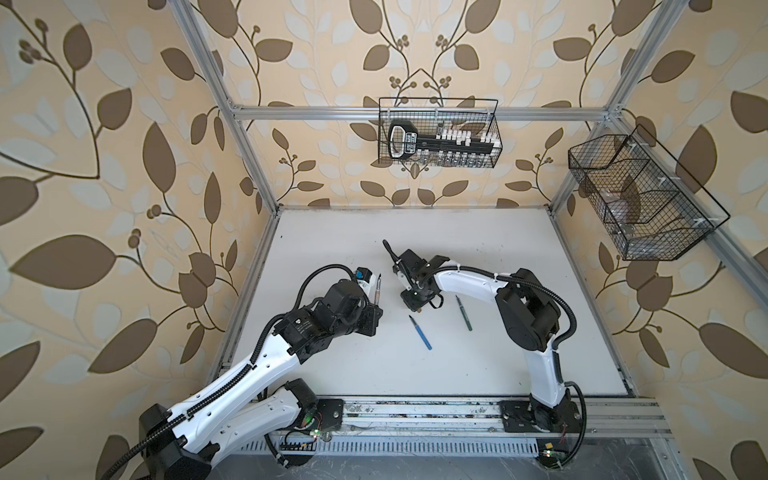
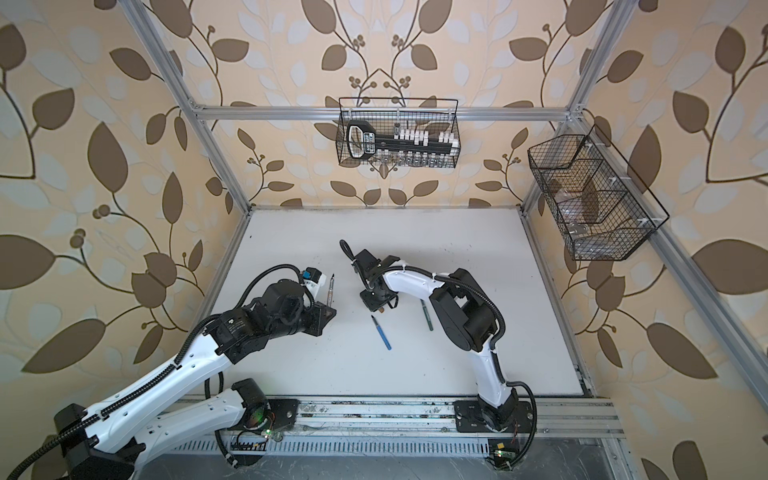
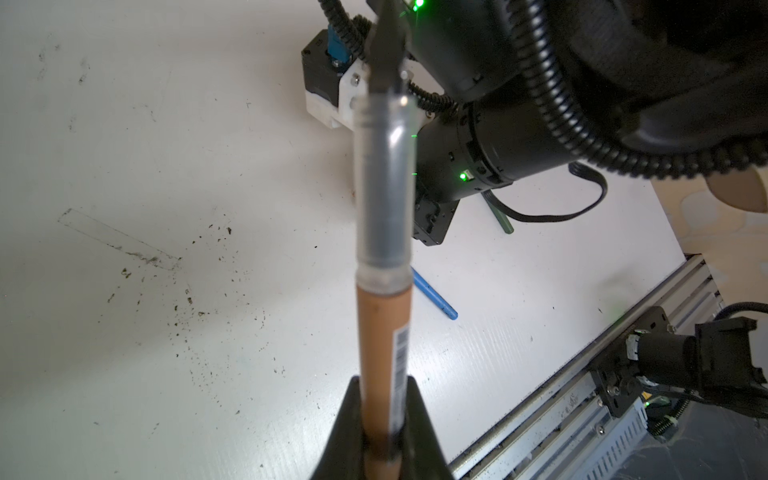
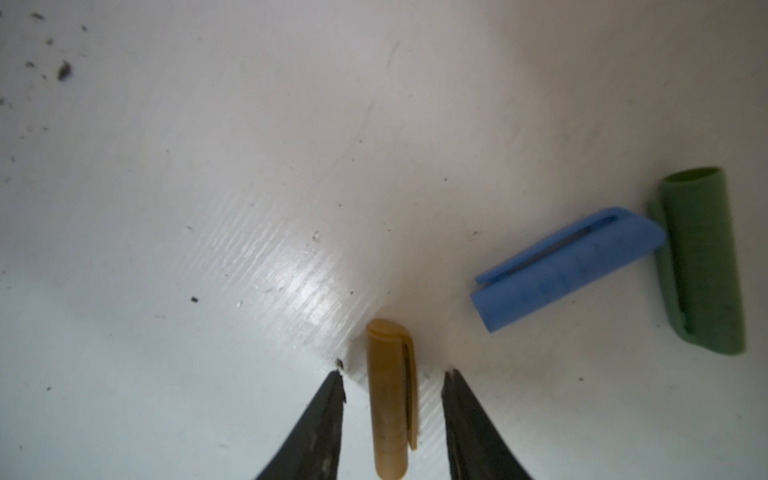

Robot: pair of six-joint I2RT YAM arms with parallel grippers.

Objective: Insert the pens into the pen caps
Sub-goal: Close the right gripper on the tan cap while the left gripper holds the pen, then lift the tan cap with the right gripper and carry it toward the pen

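Left gripper [image 3: 382, 382]: clamped tight on the orange-brown pen [image 3: 384, 332], gripping the low end of its barrel. In both top views it sits left of the table's middle [image 1: 375, 310] [image 2: 329, 310].
Orange-brown pen: juts straight out from the left gripper. A clear grey section follows the barrel, then a dark pointed tip. In both top views the tip points toward the back of the table [image 1: 379, 289] [image 2: 331, 289].
Right gripper [image 4: 395, 374]: released, holding nothing. Its two dark fingers [image 4: 328, 407] stand apart on either side of the orange-brown cap [image 4: 390, 399], with a gap showing on each side. In a top view it points down at the table near the middle [image 1: 417, 308].
Orange-brown cap: lies flat on the table between the right gripper's fingers, clip side visible.
Blue cap [image 4: 569, 266]: lies flat, well off to one side of the orange-brown cap. One end rests against the side of the dark green cap [image 4: 702, 262].
Dark green cap: lies flat just beyond the blue cap, open mouth visible.
Blue pen [image 1: 420, 332]: uncapped, lying flat on the table between the two arms, nearer the front than the right gripper.
Dark green pen [image 1: 464, 313]: uncapped, lying flat to the right of the blue pen, beside the right arm.
Table [image 1: 332, 232]: white, scuffed, with dark specks.
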